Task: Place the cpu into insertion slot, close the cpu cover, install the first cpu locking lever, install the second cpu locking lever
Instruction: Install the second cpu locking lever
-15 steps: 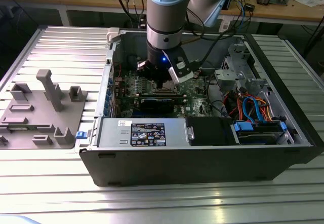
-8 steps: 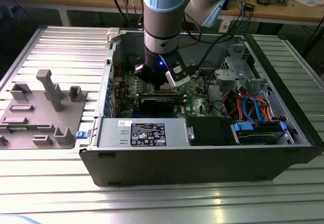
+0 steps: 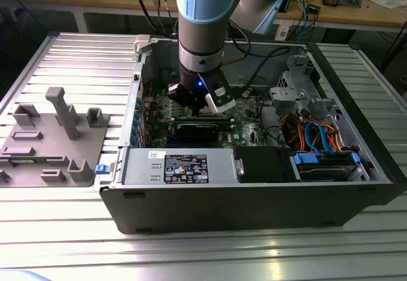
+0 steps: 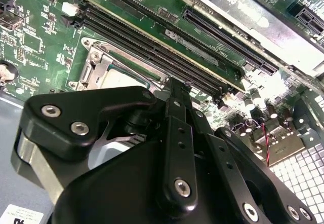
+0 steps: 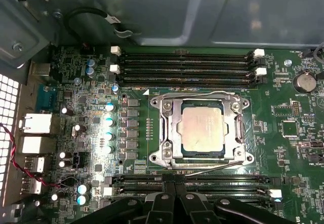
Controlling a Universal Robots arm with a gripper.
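- We see the cpu (image 5: pixel 202 128) lying flat in its socket, with the cover (image 5: pixel 172 133) shut down around it and one lever (image 5: pixel 212 93) lying along the frame's edge, the other still slanting out from it.
- Our pincer (image 5: pixel 174 189) hovers just beside the socket, above the memory slots (image 5: pixel 187 67); it is shut and holds nothing.
- We judge slow, square pressure on any lever best.
- The case (image 3: pixel 254 208) holds the motherboard (image 5: pixel 293 127), drives and cables.

The cpu (image 5: pixel 202 128), a small flat square chip with a pale silver-grey, faintly smudged top, lies level in the socket on the green board. The cpu cover (image 5: pixel 172 128), a thin silver metal frame with an open centre window, is closed down flat around it, leaving the chip's top showing through.
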